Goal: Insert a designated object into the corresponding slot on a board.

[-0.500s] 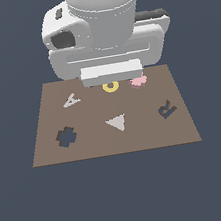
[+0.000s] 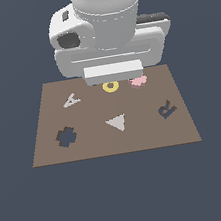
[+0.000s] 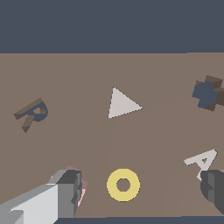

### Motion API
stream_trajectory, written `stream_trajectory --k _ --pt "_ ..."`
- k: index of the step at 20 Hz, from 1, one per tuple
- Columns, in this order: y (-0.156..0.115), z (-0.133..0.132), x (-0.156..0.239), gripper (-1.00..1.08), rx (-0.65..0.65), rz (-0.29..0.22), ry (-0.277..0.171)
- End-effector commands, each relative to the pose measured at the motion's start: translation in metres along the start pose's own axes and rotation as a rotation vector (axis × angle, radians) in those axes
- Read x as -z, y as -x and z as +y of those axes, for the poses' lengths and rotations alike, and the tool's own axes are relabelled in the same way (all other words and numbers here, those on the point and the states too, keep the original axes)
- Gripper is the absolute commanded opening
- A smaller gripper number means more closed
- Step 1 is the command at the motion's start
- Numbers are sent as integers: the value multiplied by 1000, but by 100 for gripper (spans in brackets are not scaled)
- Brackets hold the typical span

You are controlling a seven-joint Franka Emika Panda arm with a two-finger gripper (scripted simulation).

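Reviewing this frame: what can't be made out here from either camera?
- Pink piece: mostly visible in the exterior view, but mostly hidden by a finger in the wrist view.
- Gripper: hidden by the arm in the exterior view; wrist view shows fingers apart.
- Contact with the piece: unclear.
- Letter A: partly behind the other finger.

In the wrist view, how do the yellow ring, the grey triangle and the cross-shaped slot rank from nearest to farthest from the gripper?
Measured from the gripper:
1. Yellow ring: between the two fingers, nearest.
2. Grey triangle: mid-board, farther out.
3. Cross-shaped slot: toward the board's far edge, beyond the letter A, farthest.
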State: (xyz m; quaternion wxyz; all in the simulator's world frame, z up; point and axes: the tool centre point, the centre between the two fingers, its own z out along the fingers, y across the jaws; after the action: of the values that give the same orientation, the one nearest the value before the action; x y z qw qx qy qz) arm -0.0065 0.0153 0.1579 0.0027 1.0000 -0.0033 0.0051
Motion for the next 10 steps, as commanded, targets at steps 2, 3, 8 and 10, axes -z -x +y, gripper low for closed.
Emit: stream_trajectory --k 2,3,8,10 --pt "9 -6 -9 100 -31 -1 0" --pt "12 -9 -12 100 -43 -2 0" --pt "30 -24 -31 100 -115 -4 -1" --pt "38 -32 -41 100 -149 -5 -1"
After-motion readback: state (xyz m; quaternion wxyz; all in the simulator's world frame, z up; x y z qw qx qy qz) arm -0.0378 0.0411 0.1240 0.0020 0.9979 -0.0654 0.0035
